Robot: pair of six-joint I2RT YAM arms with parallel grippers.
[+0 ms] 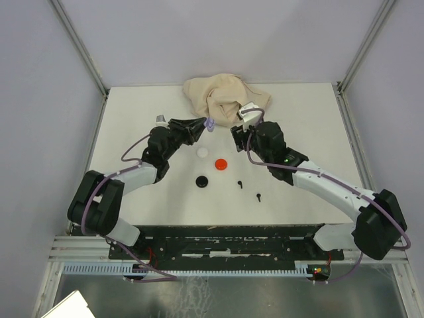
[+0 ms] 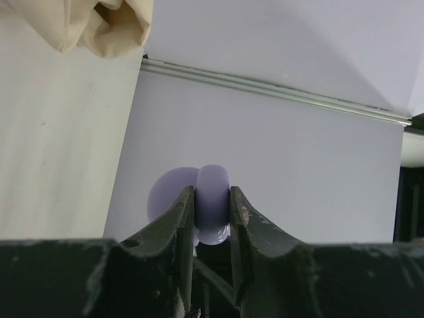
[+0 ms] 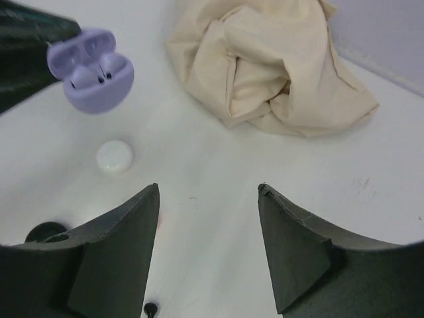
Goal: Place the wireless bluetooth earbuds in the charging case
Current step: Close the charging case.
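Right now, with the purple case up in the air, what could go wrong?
1. The left gripper pinches the open lavender case above the table, with both lavender earbuds in it. If it slips, the buds may spill out.
2. The right gripper hangs open and empty close by; it could bump the case.
3. Two tiny black earbuds lie loose near the right arm, which might sweep them away.

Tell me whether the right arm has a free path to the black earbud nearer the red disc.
Probably yes. The right fingers stand open and empty above the table, and that black earbud lies on bare surface near them, with nothing in between.
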